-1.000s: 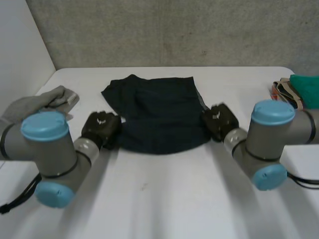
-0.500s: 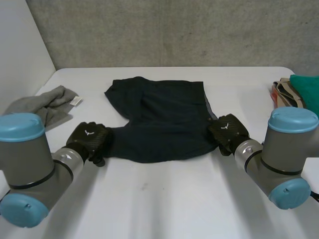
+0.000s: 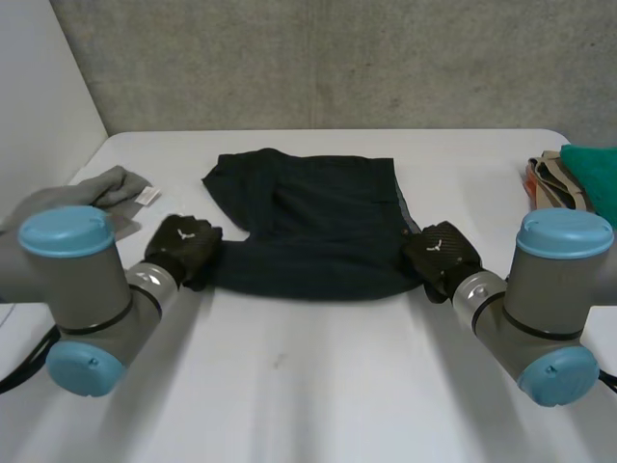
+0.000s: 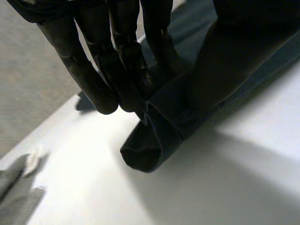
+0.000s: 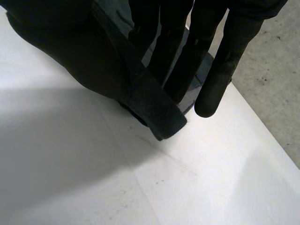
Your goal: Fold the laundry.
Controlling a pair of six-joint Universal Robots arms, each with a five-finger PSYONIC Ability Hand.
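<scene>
One dark garment [image 3: 318,227], two near corners tight in fingers of left hand [image 3: 185,247] and right hand [image 3: 441,256]

A matt, dark cloth garment [image 3: 318,231] on the smooth white worktop [image 3: 318,386], before a rough, speckled grey wall [image 3: 337,58].

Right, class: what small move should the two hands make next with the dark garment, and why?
Probably lift both corners together and carry them toward the far edge. The left hand and right hand each pinch a near corner of the dark garment, which lies spread out.
</scene>
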